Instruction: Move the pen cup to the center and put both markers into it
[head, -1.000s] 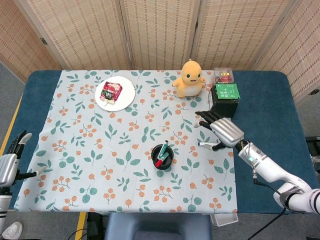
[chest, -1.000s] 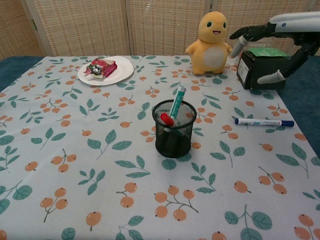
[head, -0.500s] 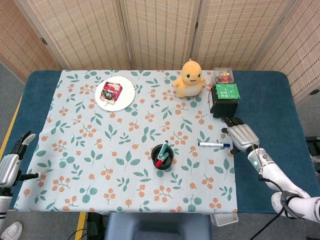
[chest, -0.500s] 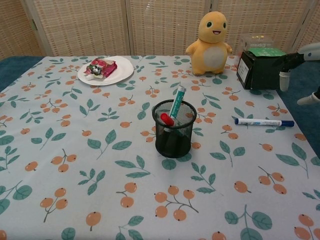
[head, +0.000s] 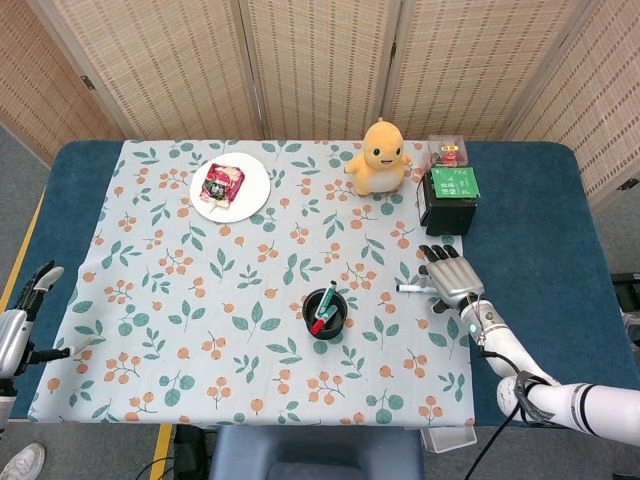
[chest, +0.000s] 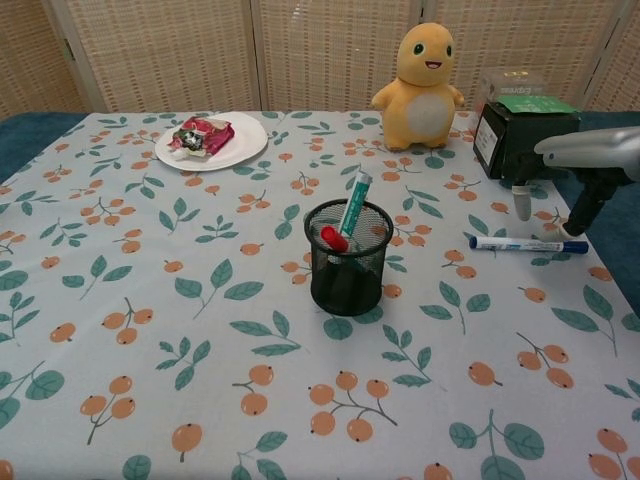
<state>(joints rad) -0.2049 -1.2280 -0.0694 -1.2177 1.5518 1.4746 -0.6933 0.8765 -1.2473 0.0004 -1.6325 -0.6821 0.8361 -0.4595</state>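
Counter (head: 530, 215): blue top, seen from above in head view.
Cloth (head: 200, 330): leaf-and-berry print, spread over most of the counter.
Toy (head: 380, 157): orange plush, upright at 12 o'clock from the cup, near the far cloth edge.
Box (head: 450, 198): black with green top, at 3 o'clock of the toy, on the cloth's right edge.
Plate (head: 250, 190): white, at 10 o'clock from the cup, well apart; red wrapped snack (head: 223, 186) lying in it.
Right hand (head: 448, 276): palm down, spread, above the blue marker's capped end; holds nothing. In chest view fingers (chest: 521, 200) hang just over the marker, contact not clear.
Left hand (head: 22, 318): at the left frame edge, over the counter's left edge; fingers extended, nothing held.
Cup (head: 325, 313): black mesh, upright near the cloth's middle.
Blue marker (chest: 528, 244): white barrel, blue cap, flat on the cloth at 3 o'clock from the cup, outside it.
Green marker (chest: 354, 203): standing tilted in the cup, top sticking above the rim.
Red item (chest: 333, 238): inside the cup beside the green marker; kind not clear.
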